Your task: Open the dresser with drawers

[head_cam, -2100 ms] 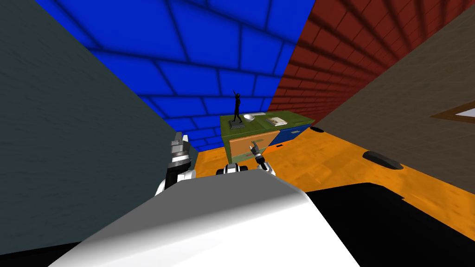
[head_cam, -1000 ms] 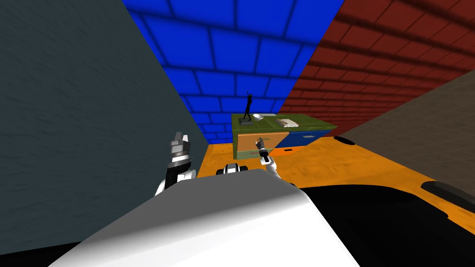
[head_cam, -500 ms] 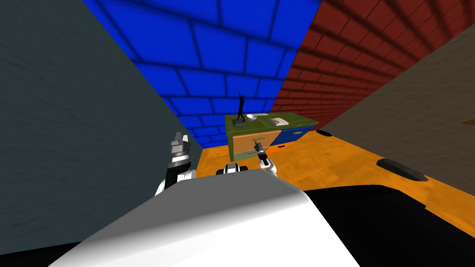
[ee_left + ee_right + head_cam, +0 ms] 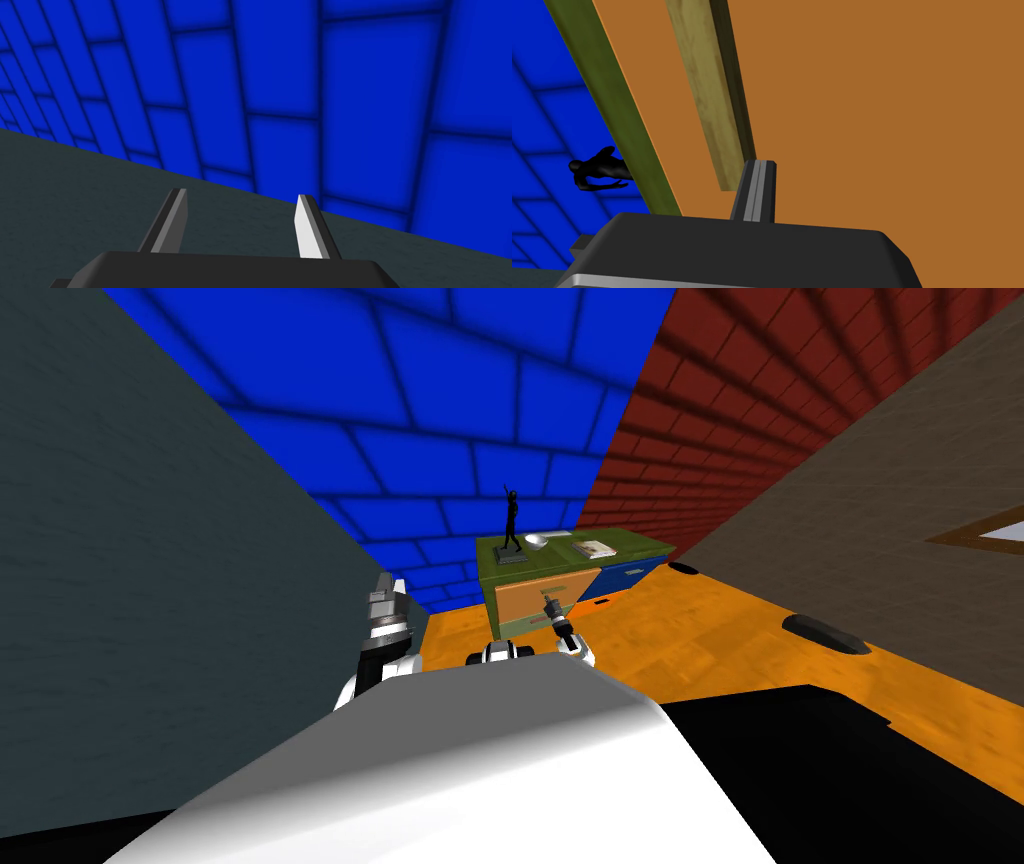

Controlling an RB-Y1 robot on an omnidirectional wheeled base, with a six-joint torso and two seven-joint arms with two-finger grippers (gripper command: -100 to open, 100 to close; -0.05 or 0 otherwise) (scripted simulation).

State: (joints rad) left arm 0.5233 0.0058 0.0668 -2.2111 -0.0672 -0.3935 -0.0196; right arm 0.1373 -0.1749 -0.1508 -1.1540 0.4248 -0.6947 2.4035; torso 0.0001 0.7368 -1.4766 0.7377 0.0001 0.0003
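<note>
Whole view has swung and rolled since half a second ago. That is my own move, not the furniture's; a framed picture [image 4: 985,533] on the brown wall shows again at the far right edge. Right gripper [image 4: 548,603] keeps its place against the dresser front.

Dresser [image 4: 560,556]: low, green top, far end of the orange floor [image 4: 700,628], backed against the blue block wall, near the corner with the red brick wall. Orange drawer front [image 4: 525,593] on the left half, blue drawer fronts [image 4: 625,575] on the right. Cannot tell whether the orange drawer is pulled out at all.

On the top: black figurine [image 4: 511,523] upright at the left, a white dish [image 4: 540,539] just right of it, a flat book [image 4: 597,550] further right.

Right wrist view: right gripper [image 4: 758,164] close to the orange drawer front [image 4: 887,125]. Fingers [image 4: 752,192] pressed together with nothing between them, their tips just beside one end of the olive bar handle [image 4: 712,95]. Not clamped on it. Figurine [image 4: 599,172] shows past the dresser's green edge [image 4: 612,110].

Left gripper [image 4: 385,588] is raised at the left of the chest, near the grey wall. Left wrist view: left gripper [image 4: 242,197] with fingers spread apart, holding nothing.
</note>
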